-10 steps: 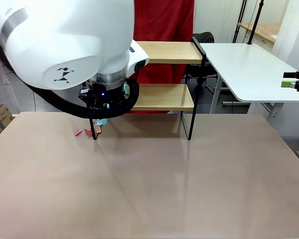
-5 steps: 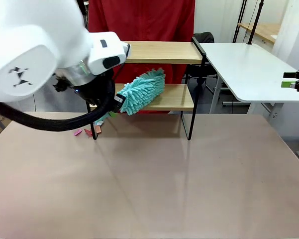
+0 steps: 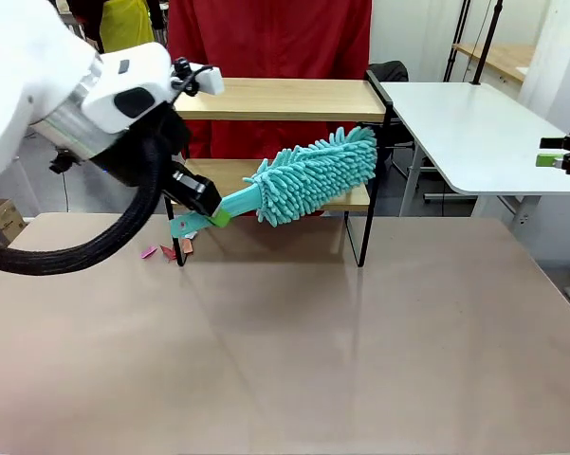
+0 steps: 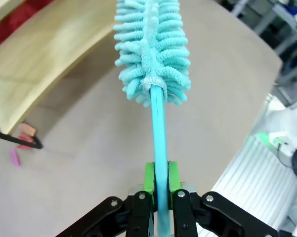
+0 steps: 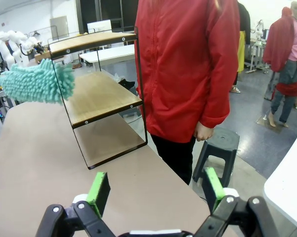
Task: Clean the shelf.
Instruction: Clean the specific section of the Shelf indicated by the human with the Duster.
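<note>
Gripping the teal duster (image 3: 308, 177) by its handle, my left tool (image 3: 201, 204) sits at about nine o'clock in the front view, clenched tight on the stick. The shelf (image 3: 294, 99) stands at twelve o'clock on the far part of the table (image 3: 285, 332), and the fluffy head lies against the front edge of the lower board, toward its right end. Small coloured scraps (image 3: 166, 251) lie on the table by the shelf's left front leg, so I judge that some debris is already off the boards; whether the top board is done I cannot tell.

From my left wrist, the green pads (image 4: 149, 178) pinch the handle at six o'clock and the duster head reaches to twelve, with a shelf board at ten o'clock and the scraps at nine.

From my right wrist, my right tool (image 5: 153, 190) is released, fingers wide and holding nothing, well apart from the shelf, which stands at about ten o'clock beside a person in red (image 5: 188, 69).
</note>
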Motion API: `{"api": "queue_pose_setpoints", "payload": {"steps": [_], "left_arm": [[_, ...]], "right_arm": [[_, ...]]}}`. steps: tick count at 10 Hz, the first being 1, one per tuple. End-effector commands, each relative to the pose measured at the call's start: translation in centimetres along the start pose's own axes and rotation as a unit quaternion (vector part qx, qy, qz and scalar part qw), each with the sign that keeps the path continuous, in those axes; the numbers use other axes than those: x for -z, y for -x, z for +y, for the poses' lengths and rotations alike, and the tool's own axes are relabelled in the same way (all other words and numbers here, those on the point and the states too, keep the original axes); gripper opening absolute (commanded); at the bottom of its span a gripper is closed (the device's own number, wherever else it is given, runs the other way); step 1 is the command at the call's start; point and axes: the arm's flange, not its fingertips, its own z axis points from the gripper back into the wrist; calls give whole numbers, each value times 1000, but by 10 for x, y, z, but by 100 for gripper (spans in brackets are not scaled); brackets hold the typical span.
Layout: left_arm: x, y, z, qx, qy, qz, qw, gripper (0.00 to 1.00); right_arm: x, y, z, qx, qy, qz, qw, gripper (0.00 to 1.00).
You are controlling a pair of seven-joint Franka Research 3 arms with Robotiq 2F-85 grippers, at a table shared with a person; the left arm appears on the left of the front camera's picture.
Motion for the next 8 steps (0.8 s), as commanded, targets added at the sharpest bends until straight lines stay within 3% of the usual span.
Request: {"api": "queue_pose_setpoints", "payload": {"steps": [1,3,7,8], "left_arm": [[-25,23,26,22,58,3,998,13],[-42,30,33,57,77,41,995,13],[-75,34,37,109,31,164,980,13],[-55,44,37,71,60,122,988,13]], "right_arm": [[1,-2,0,-2,0,0,1000,100],[1,-2,0,-2,0,0,1000,100],[1,-2,0,-2,0,0,1000,100],[1,-2,0,-2,0,0,1000,100]]}}
